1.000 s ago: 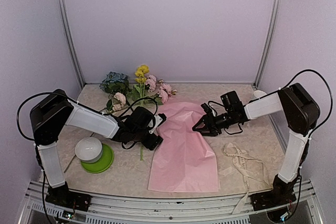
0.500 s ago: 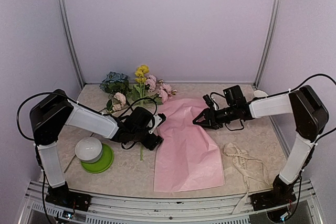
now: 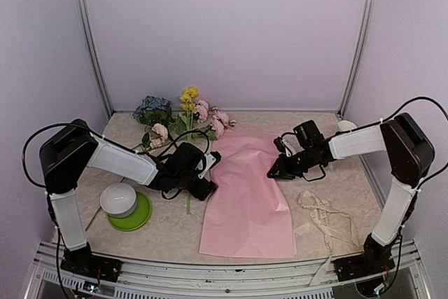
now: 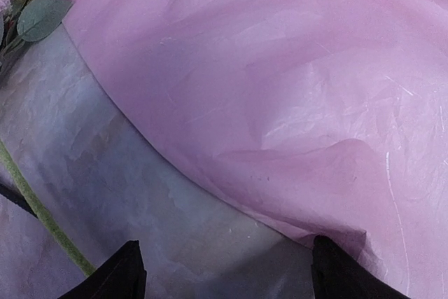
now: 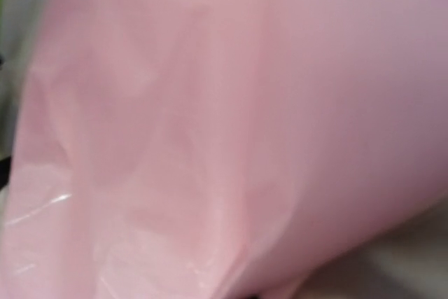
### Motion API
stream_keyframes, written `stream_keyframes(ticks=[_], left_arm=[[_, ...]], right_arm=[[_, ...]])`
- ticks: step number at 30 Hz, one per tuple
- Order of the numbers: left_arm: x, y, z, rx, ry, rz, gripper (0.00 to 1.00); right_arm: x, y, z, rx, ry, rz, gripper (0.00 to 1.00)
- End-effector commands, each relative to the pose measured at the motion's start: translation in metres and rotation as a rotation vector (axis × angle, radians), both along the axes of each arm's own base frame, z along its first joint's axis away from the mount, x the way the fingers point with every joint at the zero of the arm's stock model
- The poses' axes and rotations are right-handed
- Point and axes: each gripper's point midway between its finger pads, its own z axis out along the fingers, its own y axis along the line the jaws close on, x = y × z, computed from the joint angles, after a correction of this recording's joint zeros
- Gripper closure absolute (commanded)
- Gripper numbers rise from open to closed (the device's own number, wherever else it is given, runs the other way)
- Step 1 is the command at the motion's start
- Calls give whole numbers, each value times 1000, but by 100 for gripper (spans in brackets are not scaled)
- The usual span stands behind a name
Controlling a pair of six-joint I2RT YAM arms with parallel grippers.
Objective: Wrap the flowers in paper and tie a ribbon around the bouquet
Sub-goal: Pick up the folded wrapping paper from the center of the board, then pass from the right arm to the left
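From above, the paper [image 3: 246, 201] lies mid-counter [image 3: 175, 232]. The left end effector [image 3: 208, 188] sits at its left edge and the right end effector [image 3: 274, 171] at its upper right edge. The flowers [image 3: 183, 113] lie back left, and the ribbon [image 3: 322, 218] near right.

The left wrist view shows the left end effector [image 4: 227, 278] spread over bare counter, with the paper [image 4: 280, 89] just ahead.

In the right wrist view, blurred paper [image 5: 231, 117] fills the frame; I cannot tell whether that end effector grips it.
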Motion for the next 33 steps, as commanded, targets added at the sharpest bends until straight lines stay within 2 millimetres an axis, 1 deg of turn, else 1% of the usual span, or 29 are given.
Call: stream_keyframes(ticks=[1, 3, 6, 8, 10, 11, 12, 15, 17, 20, 23, 24, 25, 26, 28, 29, 32, 33], left_arm=[[-17, 16, -22, 61, 79, -17, 21], [-13, 17, -14, 32, 66, -11, 21], [-8, 17, 7, -27, 24, -5, 22], [-8, 13, 28, -61, -22, -27, 22], [-15, 6, 55, -89, -84, -70, 22], [-20, 2, 68, -100, -116, -102, 22], [-27, -2, 88, -126, -157, -139, 21], [-59, -19, 125, -177, -218, -283, 19], [-81, -28, 143, -199, -245, -367, 17], [-109, -44, 162, -218, -312, -451, 15], [-136, -64, 172, -203, -403, -523, 13], [-146, -71, 172, -184, -434, -555, 12], [-162, -80, 170, -162, -468, -601, 9], [-169, -84, 167, -142, -492, -618, 7], [-178, -90, 159, -115, -513, -640, 2], [-180, -92, 157, -113, -517, -643, 1], [-186, -98, 161, -133, -545, -645, 1], [-189, -100, 162, -135, -563, -650, 2]], right_arm=[[-3, 2, -2, -31, -1, 18, 92], [-3, 6, 4, -4, 0, 24, 99], [-4, 12, 15, 41, 5, 31, 100], [-5, 16, 25, 76, 20, 23, 100], [-3, 19, 40, 103, 14, 19, 100], [-2, 20, 49, 116, 6, 16, 100], [-1, 21, 58, 130, -3, 10, 100], [3, 24, 90, 179, -41, -8, 100], [5, 25, 112, 214, -70, -25, 100], [7, 24, 136, 266, -98, -65, 100], [6, 25, 154, 342, -108, -101, 100], [7, 25, 160, 361, -116, -114, 100], [7, 24, 165, 371, -119, -132, 100], [8, 24, 171, 379, -130, -145, 100], [9, 24, 182, 390, -152, -168, 100], [9, 24, 188, 394, -167, -176, 100], [8, 24, 206, 412, -205, -202, 100], [8, 22, 209, 417, -211, -214, 100]])
